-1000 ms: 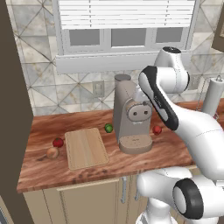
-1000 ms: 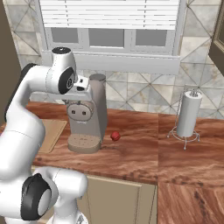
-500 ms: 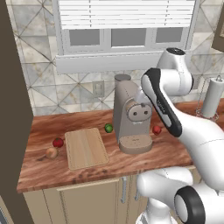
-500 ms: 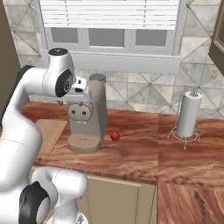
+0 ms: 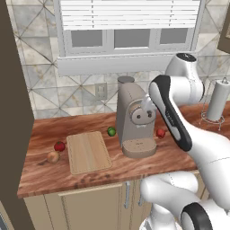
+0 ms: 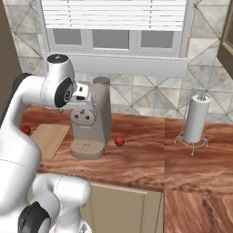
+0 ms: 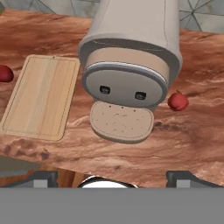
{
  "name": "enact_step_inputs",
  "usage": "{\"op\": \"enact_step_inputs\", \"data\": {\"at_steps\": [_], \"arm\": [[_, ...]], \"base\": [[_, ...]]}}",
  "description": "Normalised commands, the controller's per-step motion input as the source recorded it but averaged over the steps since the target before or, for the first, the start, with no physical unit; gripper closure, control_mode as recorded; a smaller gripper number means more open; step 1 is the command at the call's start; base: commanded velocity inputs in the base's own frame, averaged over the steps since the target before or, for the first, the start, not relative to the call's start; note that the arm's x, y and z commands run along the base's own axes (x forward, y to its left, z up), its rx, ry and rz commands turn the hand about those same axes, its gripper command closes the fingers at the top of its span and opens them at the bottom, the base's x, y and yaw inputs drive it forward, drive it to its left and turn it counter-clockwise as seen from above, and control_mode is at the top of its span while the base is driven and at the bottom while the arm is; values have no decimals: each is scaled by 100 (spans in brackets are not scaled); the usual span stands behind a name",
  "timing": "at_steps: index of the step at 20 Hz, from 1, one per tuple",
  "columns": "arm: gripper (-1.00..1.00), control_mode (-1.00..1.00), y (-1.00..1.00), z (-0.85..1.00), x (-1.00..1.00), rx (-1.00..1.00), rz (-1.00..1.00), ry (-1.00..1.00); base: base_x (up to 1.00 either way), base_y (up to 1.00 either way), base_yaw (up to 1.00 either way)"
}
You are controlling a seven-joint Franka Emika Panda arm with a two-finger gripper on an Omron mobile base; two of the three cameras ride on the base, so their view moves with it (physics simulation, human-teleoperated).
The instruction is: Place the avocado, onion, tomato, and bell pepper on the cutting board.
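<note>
Cutting board (image 5: 88, 152) bare on surface (image 5: 179, 152). Avocado (image 5: 111, 131) just beside coffee machine (image 5: 134, 119) — onion (image 5: 53, 156) and red item (image 5: 59, 146) left of board. Jaws spread wide, empty, high in front of machine. Risk: descending straight strikes machine — avocado tucked close against it.

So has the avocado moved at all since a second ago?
No. The avocado sits on the counter in the same spot as before, between the cutting board and the coffee machine.

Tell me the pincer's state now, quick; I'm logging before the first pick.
Pincer: open, fingertips wide apart, nothing between them, above the counter in front of the coffee machine.
</note>
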Motion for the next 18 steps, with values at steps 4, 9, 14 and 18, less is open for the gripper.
{"op": "enact_step_inputs", "data": {"at_steps": [4,9,14,18], "arm": [[-100,-100,-7,0,-10,0,4,0],[-100,-100,-18,0,-13,0,8,0],[-100,-100,-21,-2,-14,0,10,0],[-100,-100,-23,-8,-9,0,12,0]], "base": [[0,0,0],[0,0,0],[0,0,0],[0,0,0]]}}
